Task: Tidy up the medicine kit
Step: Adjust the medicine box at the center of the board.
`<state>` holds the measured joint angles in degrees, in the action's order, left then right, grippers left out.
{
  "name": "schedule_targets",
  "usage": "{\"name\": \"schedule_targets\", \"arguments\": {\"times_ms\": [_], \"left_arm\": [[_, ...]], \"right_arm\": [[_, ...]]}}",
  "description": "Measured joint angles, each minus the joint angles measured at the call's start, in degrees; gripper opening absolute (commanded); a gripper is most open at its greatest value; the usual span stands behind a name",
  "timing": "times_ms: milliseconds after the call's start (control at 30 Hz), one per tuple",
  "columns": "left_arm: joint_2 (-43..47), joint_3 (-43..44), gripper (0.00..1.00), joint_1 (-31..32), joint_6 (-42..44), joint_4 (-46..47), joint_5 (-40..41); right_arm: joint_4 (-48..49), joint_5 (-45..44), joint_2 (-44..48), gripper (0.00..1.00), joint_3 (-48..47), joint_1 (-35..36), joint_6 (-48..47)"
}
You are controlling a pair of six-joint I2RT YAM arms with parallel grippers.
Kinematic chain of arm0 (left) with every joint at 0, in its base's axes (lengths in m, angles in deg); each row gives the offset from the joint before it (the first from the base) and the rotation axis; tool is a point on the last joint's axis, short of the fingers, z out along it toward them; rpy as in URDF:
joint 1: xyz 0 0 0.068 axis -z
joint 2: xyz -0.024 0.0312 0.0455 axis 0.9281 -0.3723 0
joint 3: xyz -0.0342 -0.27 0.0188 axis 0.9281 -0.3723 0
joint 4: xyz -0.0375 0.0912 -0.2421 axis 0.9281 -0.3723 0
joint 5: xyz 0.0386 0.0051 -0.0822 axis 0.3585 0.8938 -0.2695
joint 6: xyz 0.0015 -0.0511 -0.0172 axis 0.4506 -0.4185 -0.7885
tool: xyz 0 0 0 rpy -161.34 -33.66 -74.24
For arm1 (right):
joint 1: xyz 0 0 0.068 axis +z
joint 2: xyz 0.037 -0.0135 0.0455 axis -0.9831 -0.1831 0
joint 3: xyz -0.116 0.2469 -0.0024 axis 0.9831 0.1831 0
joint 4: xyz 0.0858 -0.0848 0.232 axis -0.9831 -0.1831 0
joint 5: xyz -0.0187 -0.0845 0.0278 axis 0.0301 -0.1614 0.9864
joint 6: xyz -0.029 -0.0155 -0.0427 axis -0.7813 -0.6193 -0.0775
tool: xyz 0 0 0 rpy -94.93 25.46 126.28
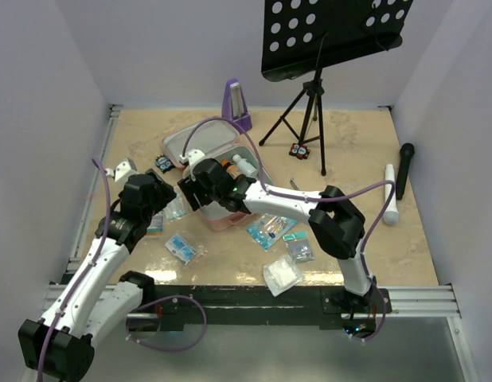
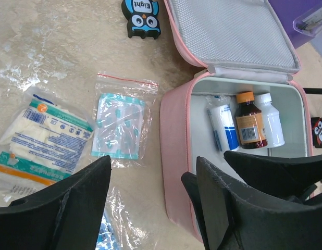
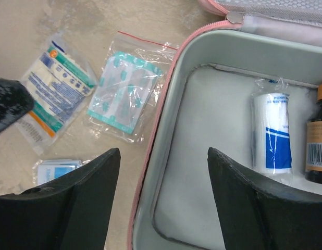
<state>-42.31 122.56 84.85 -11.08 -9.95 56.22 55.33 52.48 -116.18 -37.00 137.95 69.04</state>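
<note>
Nearest the arm bases, loose supplies lie on the beige marbled worktop (image 1: 349, 135): a white gauze packet (image 1: 282, 274), a blue-printed sachet (image 1: 270, 231) and a small clear packet (image 1: 185, 248).

Just beyond them the right arm hangs over the left side of the pink square soft-sided medicine kit (image 2: 176, 156), which sits mid-worktop with its lid thrown back. The left pincer (image 2: 153, 187) has its jaws spread apart with nothing between them. The right pincer (image 3: 163, 177) is likewise spread and empty, straddling the kit's left wall, one finger over the grey tray and the other outside it.

The coming move is probably the right pincer's, inside the kit. The clear zip bag of teal-printed plasters (image 2: 119, 130) lies flat just outside that left wall, its long axis roughly parallel to the wall, ahead of both pincers. A green-and-orange labelled dressing pack (image 2: 46, 138) sits just left of it. The left arm is on the bag's side of the wall.

Inside the tray, against the hinge side, lie a white roll with a blue label (image 2: 223, 127), a brown bottle with an orange cap (image 2: 249, 122) and a white bottle (image 2: 270, 120); the nearer part of the tray is bare.

Beyond stand a purple pyramid metronome (image 1: 238, 107) and a black tripod music stand (image 1: 310, 103).
</note>
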Motion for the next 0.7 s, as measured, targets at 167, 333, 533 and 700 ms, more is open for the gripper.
{"name": "schedule_targets", "arguments": {"times_ms": [167,333,533,700], "left_arm": [[-0.5,0.1,0.71,-1.5,-0.5,0.0,-1.7],[-1.5,0.1,0.71,-2.1,-0.5,0.2,-3.7],[-1.6,0.1,0.71,-2.3,-0.5,0.2,-4.9],[-1.7,0.1,0.71,-2.5,-0.5,0.7,-5.8]], "right_arm": [[-1.2,-1.2,-3.8,0.63,-2.5,0.0,-1.3],[-1.9,-2.1,-7.6,0.46,-3.7,0.0,-1.9],[-1.2,-2.1,-7.6,0.23,-3.7,1.4,-4.4],[-1.1,-5.3,-6.3,0.14,-1.8,2.7,-6.4]]}}
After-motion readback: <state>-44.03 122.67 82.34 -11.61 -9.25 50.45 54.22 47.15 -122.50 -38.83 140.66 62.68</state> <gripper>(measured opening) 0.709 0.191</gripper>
